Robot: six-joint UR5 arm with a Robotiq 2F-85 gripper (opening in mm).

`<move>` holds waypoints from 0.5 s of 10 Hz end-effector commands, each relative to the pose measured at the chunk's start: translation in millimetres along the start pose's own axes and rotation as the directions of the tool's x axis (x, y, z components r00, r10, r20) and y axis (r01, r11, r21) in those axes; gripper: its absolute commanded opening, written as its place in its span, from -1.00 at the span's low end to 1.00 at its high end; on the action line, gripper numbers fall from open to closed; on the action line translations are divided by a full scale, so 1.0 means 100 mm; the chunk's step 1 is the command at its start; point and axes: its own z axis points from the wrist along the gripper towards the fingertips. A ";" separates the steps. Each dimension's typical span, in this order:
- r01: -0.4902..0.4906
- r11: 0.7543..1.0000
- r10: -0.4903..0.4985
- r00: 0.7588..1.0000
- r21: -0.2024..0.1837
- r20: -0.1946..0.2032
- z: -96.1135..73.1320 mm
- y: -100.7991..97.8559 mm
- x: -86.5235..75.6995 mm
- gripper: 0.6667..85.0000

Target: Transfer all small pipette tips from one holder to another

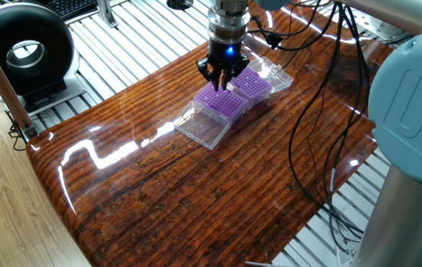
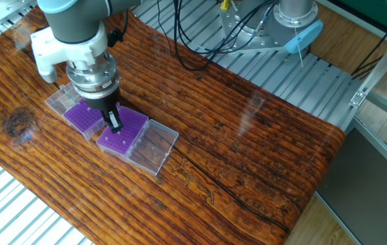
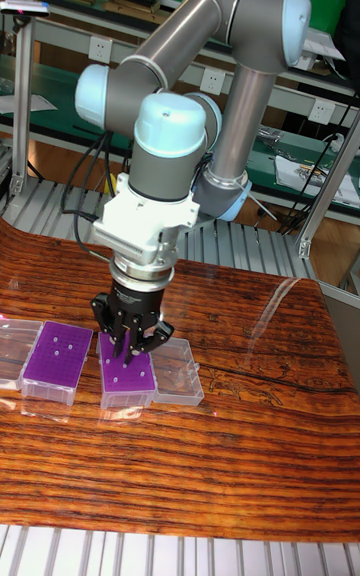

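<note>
Two purple grid racks sit side by side in clear boxes with their lids folded open. My gripper (image 3: 128,346) hangs just above the right rack (image 3: 127,381), its fingers partly open and holding nothing. In the other fixed view the gripper (image 2: 115,126) is over the inner edge of the rack (image 2: 122,135) beside the second rack (image 2: 81,117). In one fixed view the gripper (image 1: 220,80) stands over the nearer rack (image 1: 222,102), with the farther rack (image 1: 252,84) behind. Pale dots of small pipette tips (image 3: 57,344) show in both racks.
Clear open lids (image 2: 154,146) (image 2: 60,101) flank the racks on the glossy wooden table (image 2: 247,156). Black cables (image 1: 322,89) trail across the table's far side. A black round device (image 1: 24,52) stands off the table to the left. The arm's base column (image 1: 411,185) rises at the right.
</note>
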 end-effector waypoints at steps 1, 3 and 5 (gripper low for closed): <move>0.066 0.998 -0.066 0.997 -0.018 0.035 0.05 0.09 -0.05 -0.41; 0.078 0.997 -0.077 0.996 -0.027 0.037 0.06 0.13 -0.05 -0.38; 0.076 0.997 -0.075 0.997 -0.010 0.033 0.07 0.09 -0.02 -0.38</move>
